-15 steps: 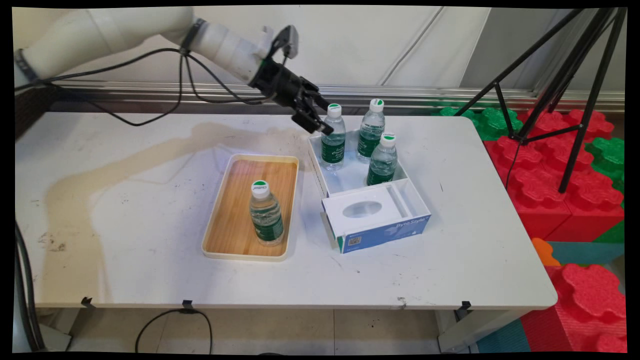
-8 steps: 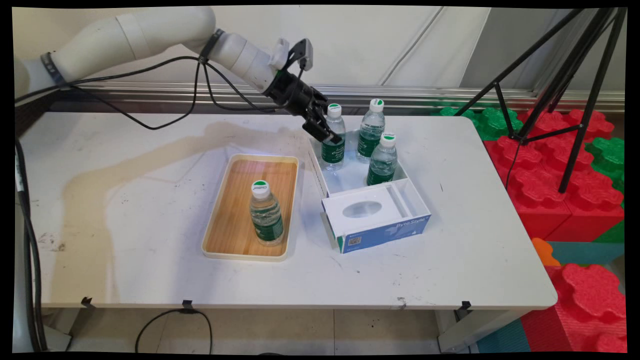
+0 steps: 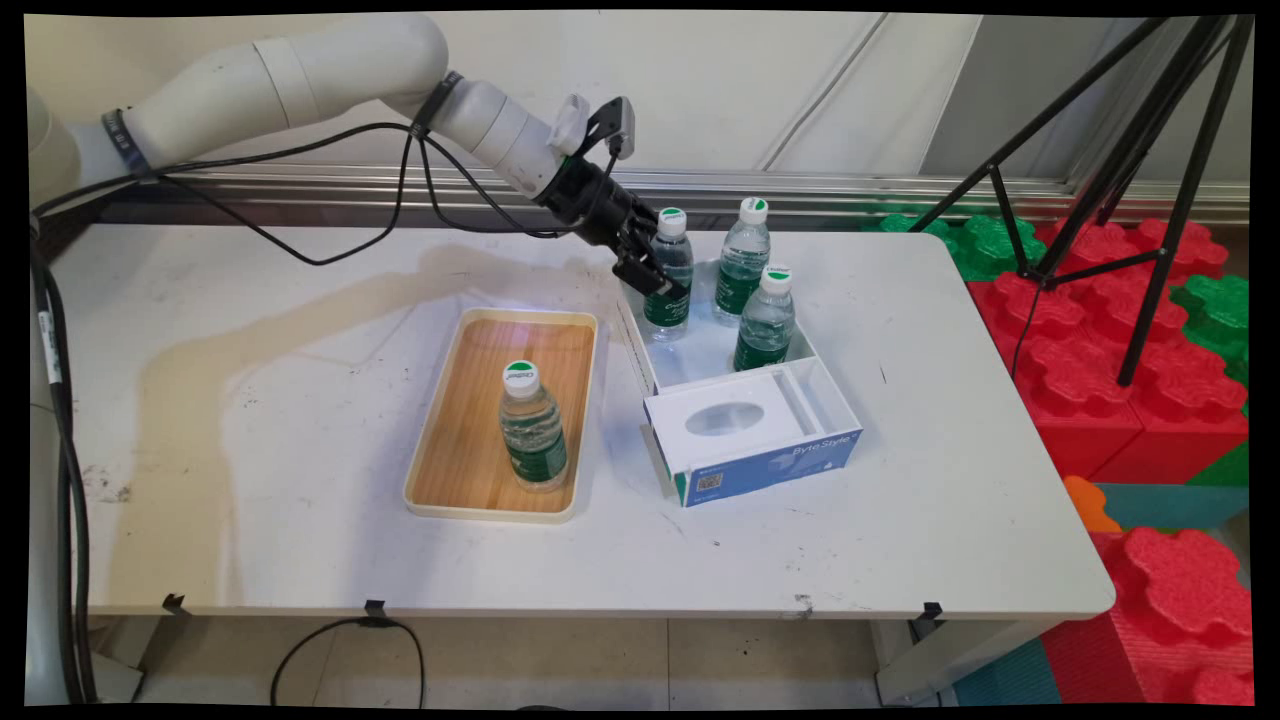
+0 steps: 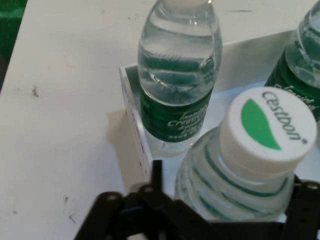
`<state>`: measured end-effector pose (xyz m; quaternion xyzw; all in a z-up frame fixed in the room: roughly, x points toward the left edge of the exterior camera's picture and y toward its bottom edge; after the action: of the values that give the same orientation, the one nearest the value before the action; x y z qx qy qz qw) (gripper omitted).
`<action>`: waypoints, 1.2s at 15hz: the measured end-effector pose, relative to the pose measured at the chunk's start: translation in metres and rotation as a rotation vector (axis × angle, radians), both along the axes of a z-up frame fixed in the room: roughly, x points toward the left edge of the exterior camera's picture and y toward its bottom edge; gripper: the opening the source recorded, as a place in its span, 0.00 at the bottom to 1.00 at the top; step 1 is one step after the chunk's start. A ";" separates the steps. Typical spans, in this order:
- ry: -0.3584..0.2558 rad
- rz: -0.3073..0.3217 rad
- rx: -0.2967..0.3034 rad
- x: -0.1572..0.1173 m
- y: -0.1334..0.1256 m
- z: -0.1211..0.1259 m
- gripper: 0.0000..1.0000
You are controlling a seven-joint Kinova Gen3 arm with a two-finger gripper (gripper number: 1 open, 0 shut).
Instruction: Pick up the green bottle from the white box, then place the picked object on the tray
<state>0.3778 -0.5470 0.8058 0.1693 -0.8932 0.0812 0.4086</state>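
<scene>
Gripper (image 3: 652, 268), black, two-fingered: fingers either side of the near-left water bottle (image 3: 668, 276), at its shoulder; whether the pads press the plastic cannot be told. Hand view shows that bottle (image 4: 247, 170) between the black linkage arms, ribbed clear plastic, white cap printed with a green leaf and the word "Cestbon".

Bottle stands upright in the rear compartment of a white cardboard box (image 3: 640, 365), at its left wall. Second bottle (image 3: 742, 262), far corner, and third bottle (image 3: 765, 320), right side, share the compartment; both clear, green-banded, white-capped. In the hand view the second bottle (image 4: 178, 75) shows its green label and rippled shoulder, detail the main view does not give.

Box front section: white insert with an oval cut-out (image 3: 724, 418); blue printed front face.

Tray (image 3: 433, 440), rectangular, rounded corners, cream rim, wood-grain floor, just left of the box. Fourth bottle (image 3: 530, 428) upright on it.

Table (image 3: 250, 400), white, scuffed, shadowed tan by the arm.
</scene>
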 end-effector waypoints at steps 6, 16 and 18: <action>-0.001 -0.007 0.011 -0.001 0.003 0.000 0.00; 0.056 0.073 0.001 0.045 0.041 0.077 0.00; 0.053 0.071 -0.008 0.057 0.053 0.090 0.00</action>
<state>0.4350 -0.4944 0.8955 0.2012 -0.8753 0.0948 0.4295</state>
